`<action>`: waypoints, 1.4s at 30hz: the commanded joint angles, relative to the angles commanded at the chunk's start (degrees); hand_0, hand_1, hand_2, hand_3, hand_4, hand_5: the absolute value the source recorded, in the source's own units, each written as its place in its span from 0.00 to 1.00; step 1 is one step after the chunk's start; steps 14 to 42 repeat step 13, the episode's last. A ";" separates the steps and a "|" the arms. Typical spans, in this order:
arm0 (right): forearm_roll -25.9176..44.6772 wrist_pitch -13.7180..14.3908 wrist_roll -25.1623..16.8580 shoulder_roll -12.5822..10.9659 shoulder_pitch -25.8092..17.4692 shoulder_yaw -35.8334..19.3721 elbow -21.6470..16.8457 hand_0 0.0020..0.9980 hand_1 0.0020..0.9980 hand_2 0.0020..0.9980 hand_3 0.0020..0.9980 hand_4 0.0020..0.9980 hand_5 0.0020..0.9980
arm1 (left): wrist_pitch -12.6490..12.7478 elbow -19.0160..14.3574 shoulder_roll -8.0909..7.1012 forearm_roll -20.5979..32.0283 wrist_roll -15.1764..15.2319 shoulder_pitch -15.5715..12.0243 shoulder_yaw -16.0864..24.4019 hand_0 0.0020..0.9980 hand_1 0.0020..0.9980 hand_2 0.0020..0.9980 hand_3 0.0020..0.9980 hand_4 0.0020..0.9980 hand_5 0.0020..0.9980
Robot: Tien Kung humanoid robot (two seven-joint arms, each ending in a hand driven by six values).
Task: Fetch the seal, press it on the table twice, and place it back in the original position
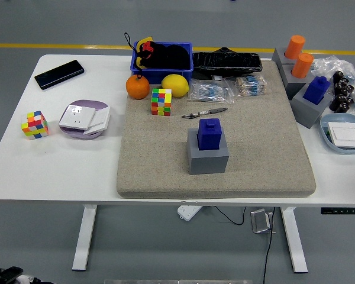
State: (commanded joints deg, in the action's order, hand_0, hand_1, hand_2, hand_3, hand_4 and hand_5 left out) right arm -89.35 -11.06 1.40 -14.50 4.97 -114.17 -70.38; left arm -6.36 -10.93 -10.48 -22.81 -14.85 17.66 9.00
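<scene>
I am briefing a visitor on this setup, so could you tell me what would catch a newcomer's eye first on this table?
Probably the blue seal standing in its grey block at the middle of the beige mat. Next, the bright colours behind it: an orange, a lemon and a cube at the mat's far left. Two orange seals stand at the far right; only part of the left robot hand is in view.

The seal point(209, 134) is a dark blue block with a smaller knob on top. It stands upright in a grey square base point(207, 156). The base sits on the beige mat point(160, 160), near the middle, a little closer to its near edge.
</scene>
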 joint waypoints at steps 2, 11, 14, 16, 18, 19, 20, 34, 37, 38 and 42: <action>0.02 0.04 -0.04 0.00 0.01 0.03 -0.02 0.84 0.78 0.76 0.73 0.88 0.35 | 0.02 0.00 -0.03 -0.03 0.00 0.02 0.04 0.72 0.69 0.68 0.75 0.67 0.26; 0.02 0.02 0.00 0.03 -0.03 0.09 -0.05 0.84 0.77 0.76 0.73 0.87 0.34 | 0.04 0.05 0.20 0.44 -0.02 0.05 -0.11 0.72 0.69 0.68 0.75 0.67 0.26; 0.00 0.01 0.01 0.09 -0.08 0.05 -0.08 0.84 0.77 0.76 0.73 0.87 0.34 | 0.04 0.05 0.29 0.72 0.01 0.02 -0.28 0.72 0.69 0.68 0.75 0.67 0.26; 0.00 0.01 0.01 0.09 -0.08 0.05 -0.08 0.84 0.77 0.76 0.73 0.87 0.34 | 0.04 0.05 0.29 0.72 0.01 0.02 -0.28 0.72 0.69 0.68 0.75 0.67 0.26; 0.00 0.01 0.01 0.09 -0.08 0.05 -0.08 0.84 0.77 0.76 0.73 0.87 0.34 | 0.04 0.05 0.29 0.72 0.01 0.02 -0.28 0.72 0.69 0.68 0.75 0.67 0.26; 0.00 0.01 0.01 0.09 -0.08 0.05 -0.08 0.84 0.77 0.76 0.73 0.87 0.34 | 0.04 0.05 0.29 0.72 0.01 0.02 -0.28 0.72 0.69 0.68 0.75 0.67 0.26; 0.00 0.01 0.01 0.09 -0.08 0.05 -0.08 0.84 0.77 0.76 0.73 0.87 0.34 | 0.04 0.05 0.29 0.72 0.01 0.02 -0.28 0.72 0.69 0.68 0.75 0.67 0.26; 0.00 0.01 0.01 0.09 -0.08 0.05 -0.08 0.84 0.77 0.76 0.73 0.87 0.34 | 0.04 0.05 0.29 0.72 0.01 0.02 -0.28 0.72 0.69 0.68 0.75 0.67 0.26; 0.00 0.01 0.01 0.09 -0.08 0.05 -0.08 0.84 0.77 0.76 0.73 0.87 0.34 | 0.04 0.05 0.29 0.72 0.01 0.02 -0.28 0.72 0.69 0.68 0.75 0.67 0.26; 0.00 0.01 0.01 0.09 -0.08 0.05 -0.08 0.84 0.77 0.76 0.73 0.87 0.34 | 0.04 0.05 0.29 0.72 0.01 0.02 -0.28 0.72 0.69 0.68 0.75 0.67 0.26; 0.00 0.01 0.01 0.09 -0.08 0.05 -0.08 0.84 0.77 0.76 0.73 0.87 0.34 | 0.04 0.05 0.29 0.72 0.01 0.02 -0.28 0.72 0.69 0.68 0.75 0.67 0.26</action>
